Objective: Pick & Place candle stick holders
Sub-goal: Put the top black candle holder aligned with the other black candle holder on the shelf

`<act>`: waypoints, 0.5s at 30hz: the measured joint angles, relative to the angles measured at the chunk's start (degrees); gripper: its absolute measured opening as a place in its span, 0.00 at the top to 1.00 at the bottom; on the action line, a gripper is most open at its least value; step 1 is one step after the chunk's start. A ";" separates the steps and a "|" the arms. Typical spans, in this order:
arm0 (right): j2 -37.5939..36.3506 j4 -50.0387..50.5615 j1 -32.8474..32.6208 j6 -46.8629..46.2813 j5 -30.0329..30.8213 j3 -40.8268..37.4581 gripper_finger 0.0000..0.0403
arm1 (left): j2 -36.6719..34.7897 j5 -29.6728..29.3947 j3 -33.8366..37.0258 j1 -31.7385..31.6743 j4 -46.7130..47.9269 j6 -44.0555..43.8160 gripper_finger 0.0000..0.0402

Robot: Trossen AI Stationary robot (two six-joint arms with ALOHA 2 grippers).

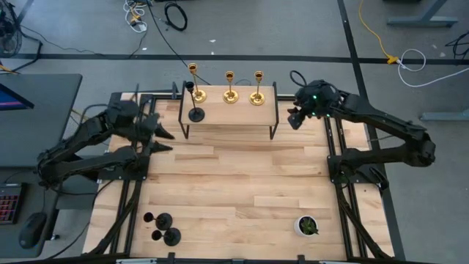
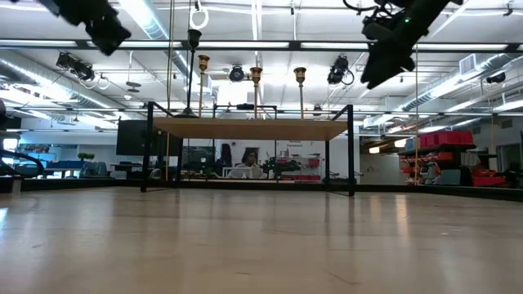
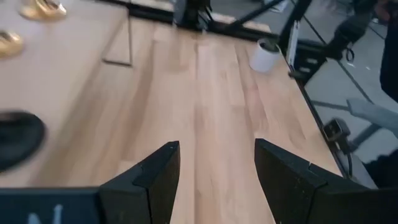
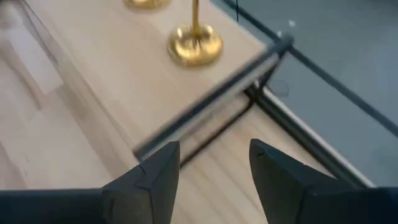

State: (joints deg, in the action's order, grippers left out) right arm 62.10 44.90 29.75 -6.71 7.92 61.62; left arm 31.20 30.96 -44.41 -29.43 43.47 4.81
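Three gold candle stick holders and one black holder stand on their round bases on a raised wooden shelf at the table's far middle. Two more black holders stand near the table's near left corner. My left gripper hovers open just left of the shelf, above the table, with the black holder's base off to its side. My right gripper hovers open at the shelf's right end, to the right of the rightmost gold holder and nearer the front. Neither gripper holds anything.
A small white pot with a green plant stands near the table's near right corner. The shelf rests on thin black legs. Bare wood spans the table's middle. Black frame rails run along both side edges.
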 joint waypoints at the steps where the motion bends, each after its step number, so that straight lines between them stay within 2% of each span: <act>1: -0.72 1.10 -0.02 -0.35 0.00 -0.28 0.52 | -1.13 -0.10 2.14 0.54 -0.98 -0.75 0.48; 6: -3.26 3.76 -0.29 -0.63 0.05 -1.90 0.52 | -7.44 0.10 13.76 5.40 -13.26 -10.49 0.48; 10: -4.33 2.56 -0.35 -0.81 0.11 -4.08 0.52 | -10.75 -4.04 20.23 11.30 -26.43 -20.03 0.48; 13: -4.52 0.21 -0.35 -0.50 0.13 -6.25 0.52 | -11.15 -5.32 22.00 16.63 -30.59 -20.69 0.48; 15: -4.52 -1.15 -0.35 -0.27 0.13 -7.94 0.52 | -10.91 -8.27 22.52 20.93 -31.31 -20.55 0.49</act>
State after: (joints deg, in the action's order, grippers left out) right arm 57.58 43.76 29.41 -6.98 8.05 53.68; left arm 20.29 22.69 -21.89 -8.50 12.16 -15.75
